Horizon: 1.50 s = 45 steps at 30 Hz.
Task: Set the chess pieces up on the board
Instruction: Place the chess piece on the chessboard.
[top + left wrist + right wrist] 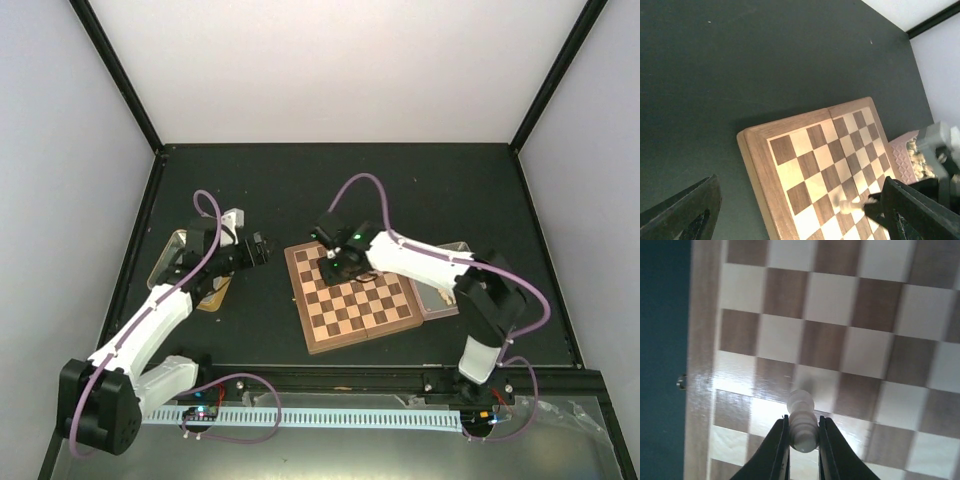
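Note:
The wooden chessboard [352, 297] lies in the middle of the dark table, with no pieces seen standing on it. My right gripper [803, 437] is shut on a pale tan chess piece [802, 424] and holds it above squares near the board's [790, 340] middle. In the top view the right gripper [342, 262] hangs over the board's far middle part. The left wrist view shows that piece [849, 203] over the board [805, 165]. My left gripper [262, 248] is open and empty, above the table left of the board; its fingers [685, 212] frame the left wrist view.
A gold tin [172, 256] sits under the left arm at the table's left. A clear tray [446, 290] with loose pieces [916, 155] stands against the board's right edge. A cable tray runs along the near edge.

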Tool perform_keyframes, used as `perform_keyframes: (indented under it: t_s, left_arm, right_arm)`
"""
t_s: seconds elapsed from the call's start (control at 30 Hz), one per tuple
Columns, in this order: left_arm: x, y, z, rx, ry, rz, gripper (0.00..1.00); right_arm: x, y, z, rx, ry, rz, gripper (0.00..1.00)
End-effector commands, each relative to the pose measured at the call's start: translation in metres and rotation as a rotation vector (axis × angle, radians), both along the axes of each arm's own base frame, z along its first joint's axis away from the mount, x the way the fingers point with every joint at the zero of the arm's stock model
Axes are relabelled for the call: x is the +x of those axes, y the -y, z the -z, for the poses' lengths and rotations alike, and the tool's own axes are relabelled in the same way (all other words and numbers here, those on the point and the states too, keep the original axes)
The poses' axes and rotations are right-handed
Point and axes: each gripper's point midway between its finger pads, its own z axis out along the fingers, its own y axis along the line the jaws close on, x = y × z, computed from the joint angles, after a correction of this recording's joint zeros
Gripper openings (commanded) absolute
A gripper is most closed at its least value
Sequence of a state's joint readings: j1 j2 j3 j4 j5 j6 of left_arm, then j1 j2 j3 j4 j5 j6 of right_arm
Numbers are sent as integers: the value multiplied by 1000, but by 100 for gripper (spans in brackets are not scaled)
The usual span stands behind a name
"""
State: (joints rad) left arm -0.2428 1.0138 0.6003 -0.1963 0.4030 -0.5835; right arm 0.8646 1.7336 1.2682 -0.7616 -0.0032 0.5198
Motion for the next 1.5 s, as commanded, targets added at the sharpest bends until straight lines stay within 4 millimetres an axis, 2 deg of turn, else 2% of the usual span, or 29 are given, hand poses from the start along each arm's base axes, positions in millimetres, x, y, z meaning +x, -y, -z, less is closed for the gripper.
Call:
perform_keyframes:
  t_s: [0.0, 0.17, 0.3, 0.57, 0.73, 1.2, 1.3, 1.47]
  left_arm:
    - [1, -13, -1, 28, 3, -82, 89]
    - [2, -22, -3, 48, 12, -129, 89]
    - [2, -38, -3, 75, 11, -224, 89]
    - [-2, -62, -14, 96, 64, -358, 89]
    - [-5, -72, -13, 110, 92, -408, 89]
    - [-5, -70, -8, 113, 73, -398, 89]
    - [-5, -70, -8, 113, 73, -398, 89]
    - [-5, -70, -9, 111, 74, -395, 89]
  right_arm:
    - [-9, -21, 0, -95, 45, -81, 2]
    - [-21, -35, 6, -120, 41, -132, 2]
    - [-27, -45, 8, -126, 43, -165, 3]
    - [-18, -56, 12, -164, 65, -151, 4]
    - [-14, -59, 14, -175, 72, -150, 7]
    - [-16, -67, 15, -154, 50, -163, 14]
    - [-19, -73, 12, -118, 40, -177, 20]
    - [-18, -79, 5, -82, 43, -168, 20]
